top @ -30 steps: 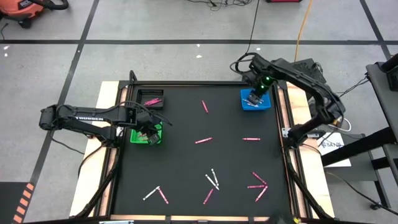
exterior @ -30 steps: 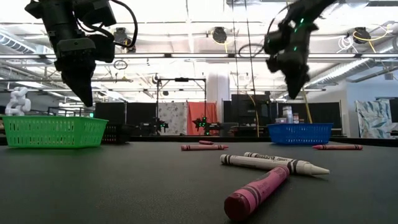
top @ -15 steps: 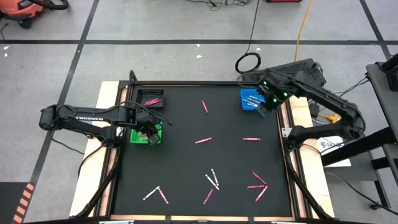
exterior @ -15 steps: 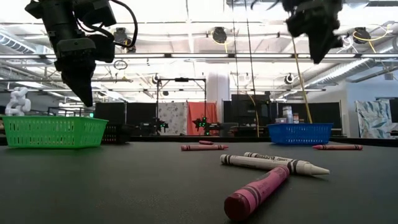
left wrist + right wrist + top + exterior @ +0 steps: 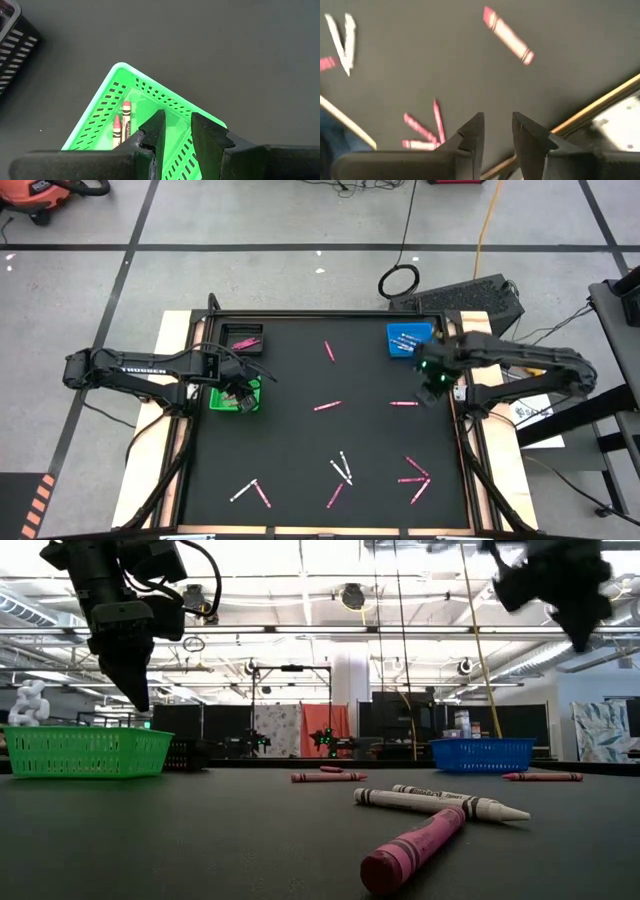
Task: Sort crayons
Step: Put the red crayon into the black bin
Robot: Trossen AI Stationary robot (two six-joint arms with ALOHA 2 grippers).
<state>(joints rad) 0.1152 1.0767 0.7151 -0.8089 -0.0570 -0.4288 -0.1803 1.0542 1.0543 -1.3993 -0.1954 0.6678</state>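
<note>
Pink and white crayons lie scattered on the black mat: a pink one (image 5: 403, 403) at the right, others (image 5: 327, 406) (image 5: 342, 470) toward the middle and near edge. My right gripper (image 5: 430, 390) hangs open and empty just right of that right-hand pink crayon (image 5: 508, 36), well above the mat (image 5: 580, 635). My left gripper (image 5: 238, 392) stands open and empty over the green tray (image 5: 107, 105), which holds two crayons (image 5: 122, 127). In the low view the left gripper (image 5: 130, 690) points down above the green tray (image 5: 85, 752).
A blue tray (image 5: 410, 340) with crayons sits at the far right; a black tray (image 5: 245, 340) with pink crayons sits at the far left. A cluster of pink crayons (image 5: 415, 477) lies near right. The table's raised right edge (image 5: 458, 395) runs beside my right gripper.
My right gripper has travelled from above the blue tray toward the table's near edge, along the right side, rolling its wrist on the way. It now hangs beside the right-hand pink crayon, with its finger gap unchanged.
</note>
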